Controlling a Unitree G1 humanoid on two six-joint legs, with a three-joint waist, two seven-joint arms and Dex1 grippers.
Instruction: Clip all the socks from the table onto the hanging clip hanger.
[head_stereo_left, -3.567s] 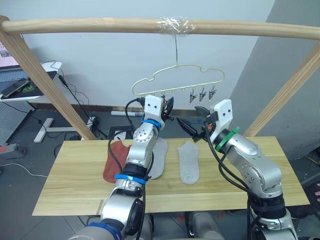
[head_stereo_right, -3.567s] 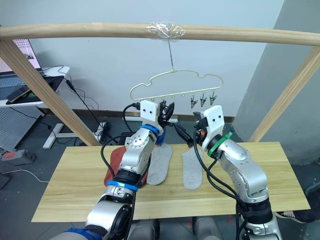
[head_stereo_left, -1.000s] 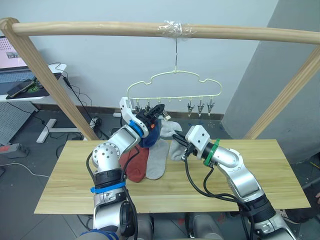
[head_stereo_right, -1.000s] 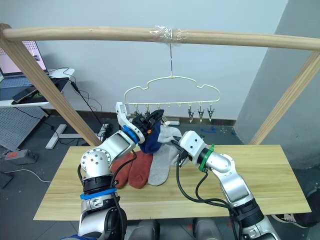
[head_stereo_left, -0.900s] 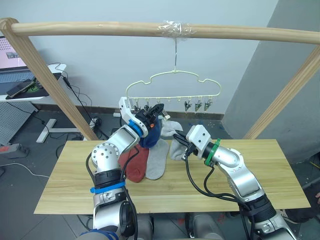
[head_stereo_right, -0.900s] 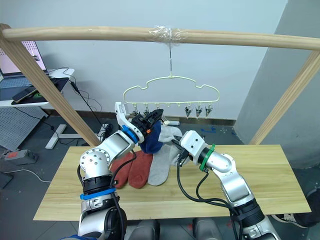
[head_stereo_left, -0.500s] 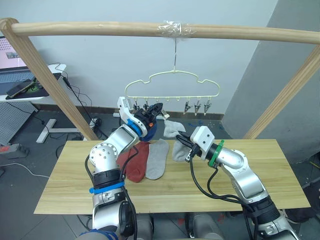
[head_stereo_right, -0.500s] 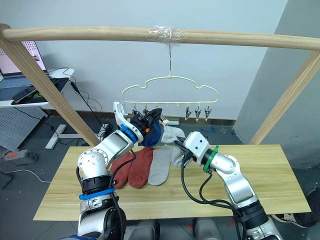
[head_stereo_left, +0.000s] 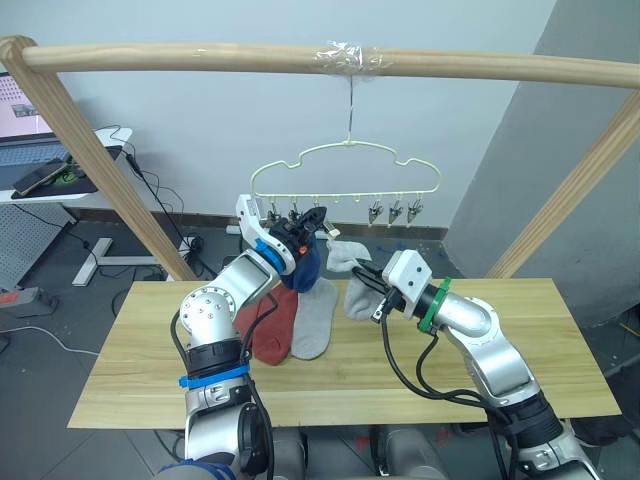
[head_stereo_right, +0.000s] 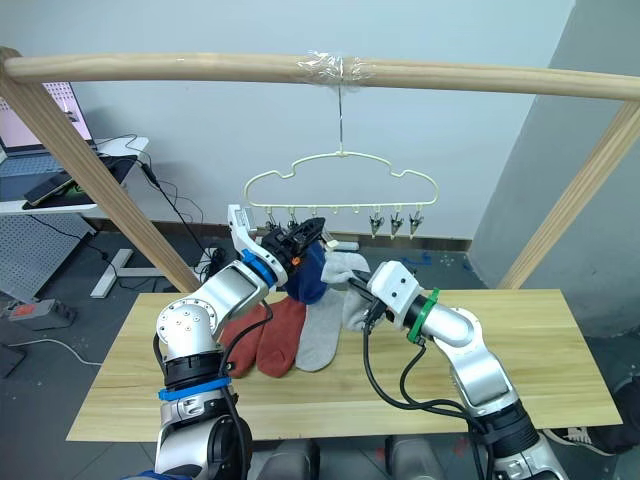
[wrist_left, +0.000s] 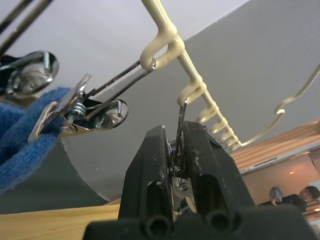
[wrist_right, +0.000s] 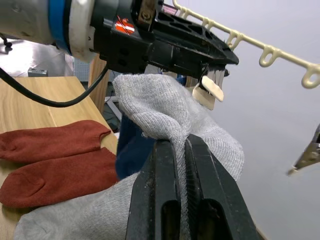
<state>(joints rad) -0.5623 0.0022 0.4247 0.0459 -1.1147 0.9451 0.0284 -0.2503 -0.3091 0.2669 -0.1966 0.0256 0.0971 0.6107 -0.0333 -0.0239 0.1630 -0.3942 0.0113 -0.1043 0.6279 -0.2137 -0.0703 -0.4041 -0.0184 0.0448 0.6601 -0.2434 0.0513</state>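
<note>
Left wrist view: left gripper (wrist_left: 176, 150) squeezes a clip (wrist_left: 178, 165); right gripper (wrist_right: 181, 145) pinches grey sock (wrist_right: 165, 112).

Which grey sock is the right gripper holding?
The lifted grey sock, pinched in the right gripper and raised beside the blue socks. The other grey sock lies flat on the table.

1. Two rust-red socks (head_stereo_right: 270, 345) lie side by side on the table (head_stereo_right: 560, 350).
2. Two light grey socks: one (head_stereo_right: 318, 335) on the tabletop, one (wrist_right: 170, 112) lifted.
3. Two blue socks are visible at the clip hanger (head_stereo_right: 340, 175).
4. One hanger.
</note>
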